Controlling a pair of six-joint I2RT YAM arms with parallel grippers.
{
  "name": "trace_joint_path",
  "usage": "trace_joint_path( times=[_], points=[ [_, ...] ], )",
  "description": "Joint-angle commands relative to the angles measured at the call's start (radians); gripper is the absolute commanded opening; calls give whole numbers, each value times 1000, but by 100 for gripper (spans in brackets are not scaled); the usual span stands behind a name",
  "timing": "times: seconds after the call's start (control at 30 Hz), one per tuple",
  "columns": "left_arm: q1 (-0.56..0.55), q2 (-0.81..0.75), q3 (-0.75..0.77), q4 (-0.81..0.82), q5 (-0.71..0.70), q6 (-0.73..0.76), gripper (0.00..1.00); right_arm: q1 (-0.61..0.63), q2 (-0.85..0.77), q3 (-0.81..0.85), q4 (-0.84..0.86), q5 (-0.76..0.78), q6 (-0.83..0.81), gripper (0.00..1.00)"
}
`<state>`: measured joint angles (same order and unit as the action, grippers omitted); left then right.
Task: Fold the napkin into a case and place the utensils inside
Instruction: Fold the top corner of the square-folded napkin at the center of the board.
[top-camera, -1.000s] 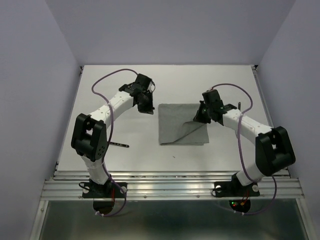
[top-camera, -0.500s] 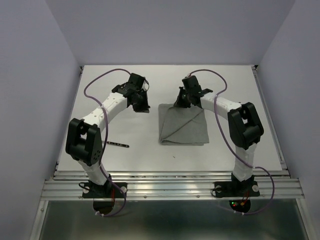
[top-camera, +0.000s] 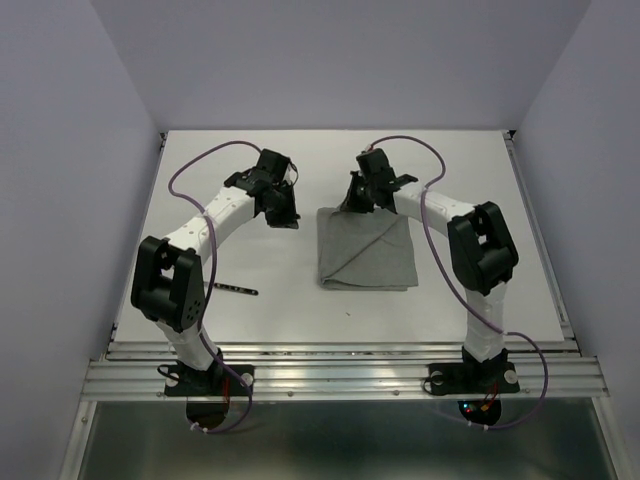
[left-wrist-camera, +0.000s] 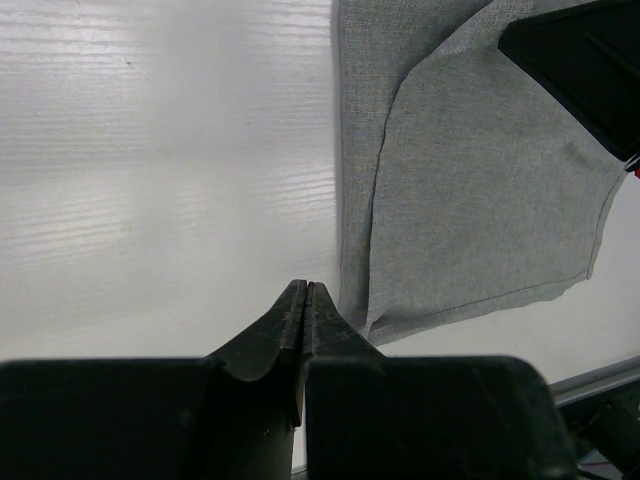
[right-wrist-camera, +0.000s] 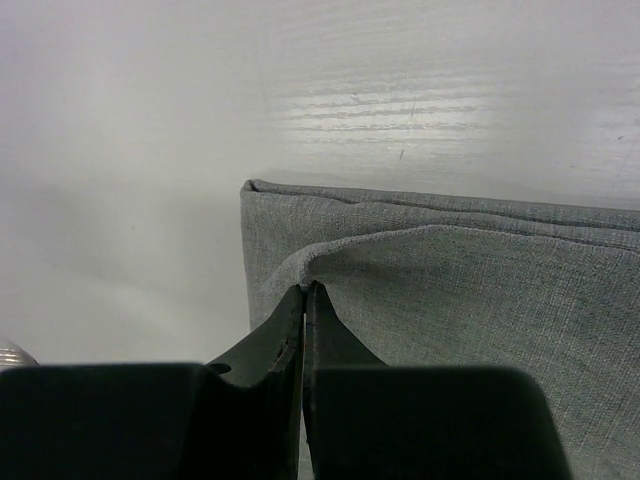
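The grey napkin (top-camera: 366, 252) lies folded in the middle of the table, its top layer drawn diagonally across. My right gripper (top-camera: 353, 206) (right-wrist-camera: 305, 288) is at the far left corner, shut on the corner of that top layer of the napkin (right-wrist-camera: 460, 300). My left gripper (top-camera: 289, 217) (left-wrist-camera: 306, 285) is shut with nothing between its fingers. It hangs over bare table just left of the napkin (left-wrist-camera: 480, 200). One of the utensils (top-camera: 236, 289), thin and dark, lies on the table near the left arm. No finished case shows.
The right gripper's black body (left-wrist-camera: 590, 60) shows at the top right of the left wrist view, close to my left gripper. A metal rail (top-camera: 340, 375) runs along the near edge. Walls close in the table (top-camera: 450, 160) at the left, right and back.
My right gripper has swung from the napkin's right side to its far left corner, dragging the top layer's corner over. The left gripper has shifted only slightly.
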<state>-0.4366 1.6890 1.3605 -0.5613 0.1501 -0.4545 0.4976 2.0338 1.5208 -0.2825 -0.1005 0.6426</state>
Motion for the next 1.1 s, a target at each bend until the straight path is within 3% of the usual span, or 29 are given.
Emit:
trace_joint_path(
  times=[0.0,0.27,0.5,1.07],
  points=[
    [6,-51,-20,21,11,-3,10,12,-27,7,14,15,-21,1],
    [6,-48,-35,31,22,-1,10,12,-188,-163,17,50,-29,1],
    [6,-25,-34,40,57,2,10,12,-430,-414,16,96,-3,1],
    [-28,80,-5,41,131,46,10,12,-722,-711,-115,136,75,1]
  ],
)
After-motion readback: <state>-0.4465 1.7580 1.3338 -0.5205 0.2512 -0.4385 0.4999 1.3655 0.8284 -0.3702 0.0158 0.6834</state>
